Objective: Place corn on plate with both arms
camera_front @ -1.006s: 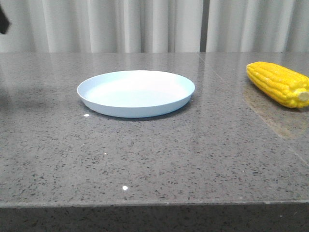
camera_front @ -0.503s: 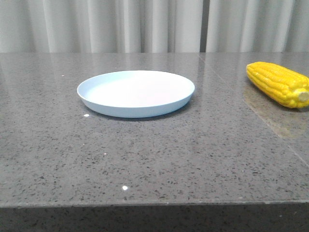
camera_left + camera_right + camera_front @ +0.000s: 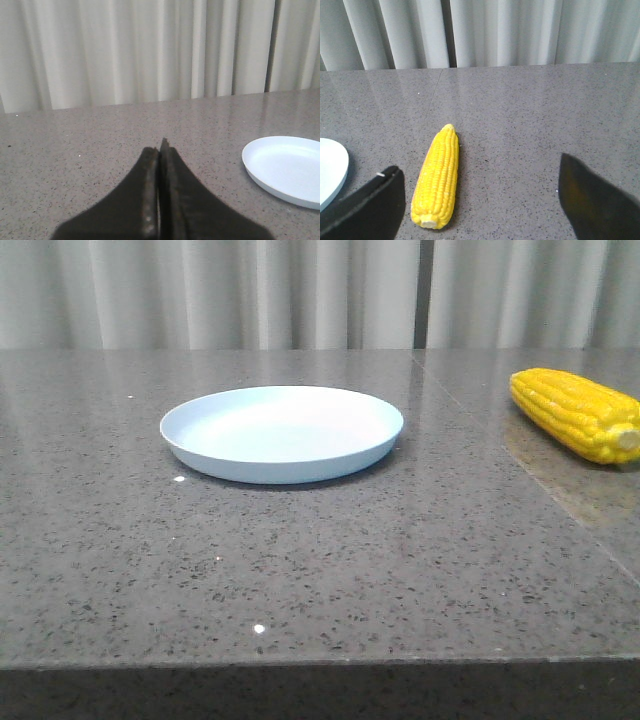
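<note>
The yellow corn lies on the grey table at the far right, its pale stub end toward me. In the right wrist view the corn lies just ahead of my right gripper, nearer one finger; the jaws are wide open and empty. The pale blue plate sits empty at the table's middle. It shows at the side of the left wrist view. My left gripper is shut and empty, above the table, off to the plate's left. Neither gripper shows in the front view.
The speckled grey stone table has its front edge close to the camera. A seam runs across its right part near the corn. Pale curtains hang behind the table.
A dark part of the left arm at the front view's upper left edge one second ago has gone out of view. The corn and plate have not moved.
</note>
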### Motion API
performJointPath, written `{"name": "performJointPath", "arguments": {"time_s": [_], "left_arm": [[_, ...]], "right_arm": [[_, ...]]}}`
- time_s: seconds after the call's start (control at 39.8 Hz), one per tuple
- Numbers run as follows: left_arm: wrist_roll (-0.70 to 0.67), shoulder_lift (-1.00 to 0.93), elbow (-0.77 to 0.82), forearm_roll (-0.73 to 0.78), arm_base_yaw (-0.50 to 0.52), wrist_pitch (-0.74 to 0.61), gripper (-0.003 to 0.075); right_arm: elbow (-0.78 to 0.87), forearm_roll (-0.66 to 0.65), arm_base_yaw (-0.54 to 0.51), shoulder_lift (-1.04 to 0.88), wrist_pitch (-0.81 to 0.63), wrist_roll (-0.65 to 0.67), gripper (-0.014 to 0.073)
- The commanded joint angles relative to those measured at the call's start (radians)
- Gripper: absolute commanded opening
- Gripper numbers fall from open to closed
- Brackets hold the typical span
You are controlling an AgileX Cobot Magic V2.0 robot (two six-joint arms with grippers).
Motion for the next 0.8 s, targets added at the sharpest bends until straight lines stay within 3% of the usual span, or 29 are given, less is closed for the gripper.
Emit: {"name": "performJointPath", "arguments": {"time_s": [0.0,0.38,0.53,0.78], "left_arm": [[-0.006,0.007,-0.019,0.002,-0.001,-0.067,-0.0020],[-0.006,0.007,-0.019,0.002,-0.001,-0.067,-0.0020],[-0.006,0.007,-0.019,0.002,-0.001,-0.067,-0.0020],[-0.006,0.007,-0.019,0.002,-0.001,-0.067,-0.0020]], "right_arm": [[-0.036,-0.004,-0.006,0.008,-0.088,-0.005,0.0644],[-0.060,-0.004,-0.006,0.045,-0.061,-0.005,0.0644],[-0.173,-0.004,-0.006,0.231,0.019,-0.005,0.0644],[-0.465,0.036,0.012,0.618,0.294,-0.005,0.0644]]}}
